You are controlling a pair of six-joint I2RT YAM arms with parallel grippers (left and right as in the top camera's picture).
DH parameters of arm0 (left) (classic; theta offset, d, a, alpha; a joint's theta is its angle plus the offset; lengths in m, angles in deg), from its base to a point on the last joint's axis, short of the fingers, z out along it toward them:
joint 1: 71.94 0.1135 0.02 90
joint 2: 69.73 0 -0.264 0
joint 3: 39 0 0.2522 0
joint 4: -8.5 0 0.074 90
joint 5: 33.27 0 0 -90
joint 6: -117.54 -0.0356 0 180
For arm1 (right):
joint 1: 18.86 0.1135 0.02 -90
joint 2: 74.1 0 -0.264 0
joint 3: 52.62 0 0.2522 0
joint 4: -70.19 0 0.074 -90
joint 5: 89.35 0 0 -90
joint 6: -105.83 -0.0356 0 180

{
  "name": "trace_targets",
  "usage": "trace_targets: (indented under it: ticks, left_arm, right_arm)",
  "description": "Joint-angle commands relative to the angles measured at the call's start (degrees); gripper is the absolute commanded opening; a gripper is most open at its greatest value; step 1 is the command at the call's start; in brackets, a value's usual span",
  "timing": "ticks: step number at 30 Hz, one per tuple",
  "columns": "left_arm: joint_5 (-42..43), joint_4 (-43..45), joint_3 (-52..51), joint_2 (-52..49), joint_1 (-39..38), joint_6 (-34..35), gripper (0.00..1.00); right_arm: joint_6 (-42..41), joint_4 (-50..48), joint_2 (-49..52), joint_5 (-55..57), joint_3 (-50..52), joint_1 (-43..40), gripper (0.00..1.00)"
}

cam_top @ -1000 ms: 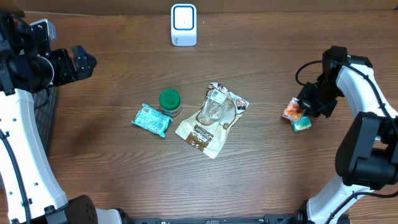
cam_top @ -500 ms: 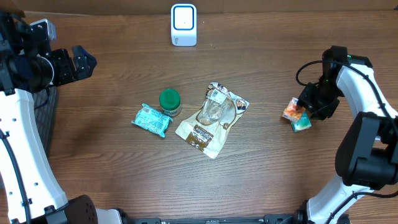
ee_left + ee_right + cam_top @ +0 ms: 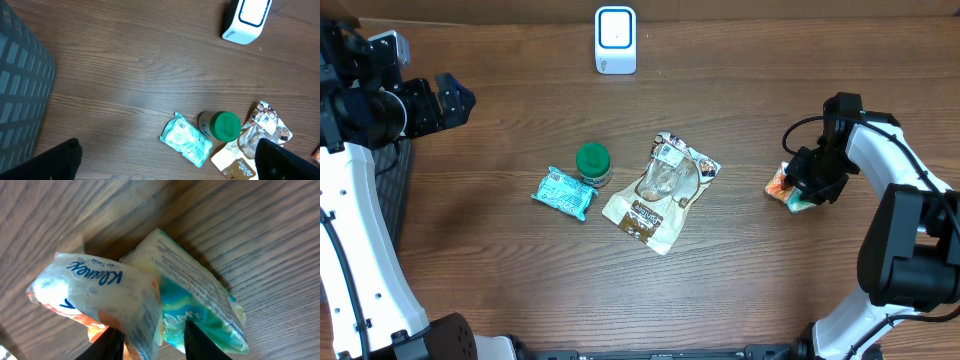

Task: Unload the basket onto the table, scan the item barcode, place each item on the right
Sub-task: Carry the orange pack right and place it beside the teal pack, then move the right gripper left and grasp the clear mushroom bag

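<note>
Found the tissue pack (image 3: 95,295) flat at the tabletop's (image 3: 740,280) right side, touching a teal pack (image 3: 200,310), with the right gripper (image 3: 152,342) set narrow astride both edges; could not tell whether clamped. Judged a sound pick to need one pack alone, barcode face unobstructed. Noted the left gripper (image 3: 453,100) wide and empty, and the jar (image 3: 592,163) and pouch (image 3: 662,190) lying clear of the route to the scanner (image 3: 615,40).

Tissue packs (image 3: 100,295): soft crumpled plastic wrappers, one white-orange with blue "Kleenex" lettering, the other teal and white. Two separate packs. Location: right side of the desk (image 3: 740,280). Scanner (image 3: 615,39): white, upright, blue-rimmed window, at the far edge, well apart.
</note>
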Motion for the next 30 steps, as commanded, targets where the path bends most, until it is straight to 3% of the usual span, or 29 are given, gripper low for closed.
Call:
trace_targets:
  ticks: [1, 5, 14, 19, 24, 25, 28, 30]
  left_arm:
    - [0.09, 0.15, 0.26, -0.07, -0.02, -0.87, 1.0]
    - [0.11, 0.15, 0.26, -0.07, -0.02, -0.85, 1.0]
    - [0.09, 0.15, 0.26, -0.07, -0.02, -0.85, 1.0]
    - [0.11, 0.15, 0.26, -0.07, -0.02, -0.85, 0.99]
    - [0.09, 0.15, 0.26, -0.07, -0.02, -0.87, 1.0]
    - [0.09, 0.15, 0.26, -0.07, -0.02, -0.87, 0.99]
    - [0.09, 0.15, 0.26, -0.07, -0.02, -0.87, 1.0]
    - [0.09, 0.15, 0.26, -0.07, -0.02, -0.85, 1.0]
  right_arm:
    - [-6.86, -1.55, 1.57, 12.63, 2.08, -1.29, 0.35]
    - [-8.83, -3.04, 1.57, 17.29, 2.08, -1.92, 0.36]
    - [-8.81, -4.37, 1.55, 16.65, 1.05, -2.38, 0.4]
    - [-6.95, 1.16, -0.5, 12.81, -5.07, -2.23, 0.41]
    - [0.11, 6.16, -4.35, -1.99, -13.51, -2.21, 0.48]
    - [1.36, 6.67, -4.79, -4.9, -14.47, -2.21, 0.52]
    - [4.42, 7.15, -5.51, -14.49, -15.67, -1.95, 0.86]
    - [4.98, 7.02, -5.4, -17.2, -15.15, -1.62, 0.95]
